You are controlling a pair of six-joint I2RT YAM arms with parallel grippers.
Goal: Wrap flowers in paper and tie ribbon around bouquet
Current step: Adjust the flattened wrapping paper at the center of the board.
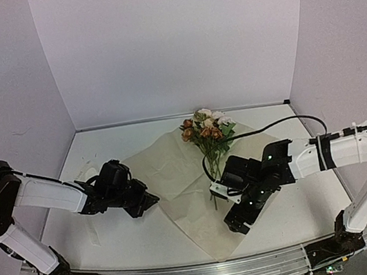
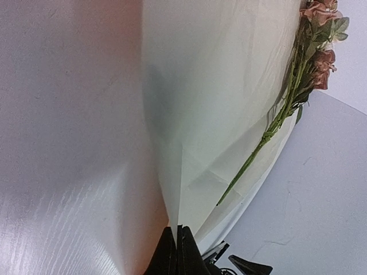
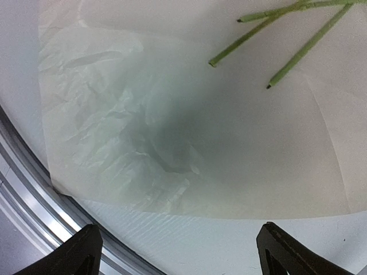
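The thin, pale tan paper point(image 1: 173, 160) lies diamond-wise across the middle of the white tabletop point(image 1: 116, 239), creased and crinkled towards its near corner. The flowers point(image 1: 206, 127), dry rust, pink and cream roses, rest on its far corner, their thin green stems pointing towards the near edge. The left gripper point(image 2: 176, 230) pinches the paper's left edge into a raised fold. The right gripper point(image 3: 180, 229) hovers over the near part of the sheet, its jaws spread wide and holding nothing.
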